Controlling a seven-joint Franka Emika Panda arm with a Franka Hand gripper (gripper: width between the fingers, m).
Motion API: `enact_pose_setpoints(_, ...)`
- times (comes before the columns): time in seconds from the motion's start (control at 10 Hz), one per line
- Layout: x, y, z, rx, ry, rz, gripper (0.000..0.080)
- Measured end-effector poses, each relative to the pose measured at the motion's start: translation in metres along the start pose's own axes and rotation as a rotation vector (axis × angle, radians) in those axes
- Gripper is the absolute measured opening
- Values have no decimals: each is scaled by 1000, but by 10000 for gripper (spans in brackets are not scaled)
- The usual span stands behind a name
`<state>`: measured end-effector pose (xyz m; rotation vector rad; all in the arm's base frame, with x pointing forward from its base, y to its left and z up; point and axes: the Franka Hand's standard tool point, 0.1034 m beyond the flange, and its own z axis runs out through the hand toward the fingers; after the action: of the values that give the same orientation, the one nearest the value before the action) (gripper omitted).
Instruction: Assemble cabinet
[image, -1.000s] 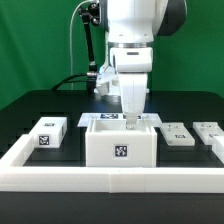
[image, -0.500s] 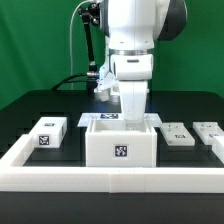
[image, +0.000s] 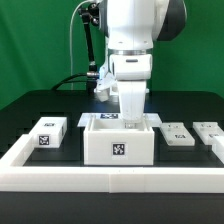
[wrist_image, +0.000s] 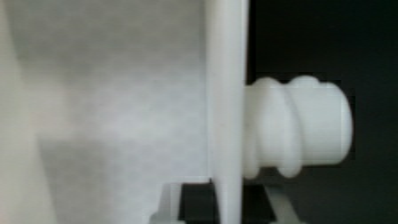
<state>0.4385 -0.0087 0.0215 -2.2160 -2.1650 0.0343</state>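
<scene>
Gripper (image: 131, 118) station: directly above the cabinet box (image: 120, 148), reaching straight down into its open top, toward the exterior view's right of centre. The jaws stand almost together and pinch a thin wall (wrist_image: 224, 90) of that box. The wrist view shows the wall edge-on, running straight between them, with a broad white face on one side. On the other side a ribbed peg (wrist_image: 302, 125) stands out from the wall against the dark table. Which wall of the box this is cannot be settled from the exterior view, as the arm covers it.

Cabinet box location: mid-table, upright, tagged face toward the camera, long axis lying across the exterior view from left to right. The held wall lies between the jaws, so in my judgement any lift or slide carries the whole box, with the load hanging off one side of the grip.

Clearances:
- The white rim (image: 110, 180) sits just in front of the box, so there is little room that way.
- A small block (image: 48, 134) lies near on the exterior view's left, apart from the box.
- One flat panel (image: 178, 134) is just beside the box on the exterior view's right, with a second flat panel (image: 208, 131) beyond it.
- The black table (image: 60, 105) behind the box looks open.

Judgement: straight up or rearward offers the freest travel. Sideways travel risks nudging the neighbouring parts.
</scene>
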Motion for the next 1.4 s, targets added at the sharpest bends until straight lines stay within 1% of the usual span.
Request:
enact_pose_setpoints(0.3,0,0,0,-1,0,0,37)
enact_pose_setpoints(0.4,0,7,-1,-8,0,-2,38)
enact_pose_setpoints(0.5,4,13,0,-10,2,-1,38)
enact_pose_setpoints(0.6,20,36,-1,-33,12,-14,38)
enact_pose_setpoints(0.7,30,48,-2,-47,19,-15,38)
enact_pose_setpoints(0.8,37,56,-2,-56,23,-16,38)
enact_pose_setpoints(0.9,50,66,-2,-59,30,8,38)
enact_pose_setpoints(1.0,59,69,-2,-63,34,19,38)
enact_pose_setpoints(1.1,55,69,-2,-63,33,23,38)
enact_pose_setpoints(1.3,55,69,-2,-63,33,24,38)
enact_pose_setpoints(1.4,62,71,-2,-74,39,15,38)
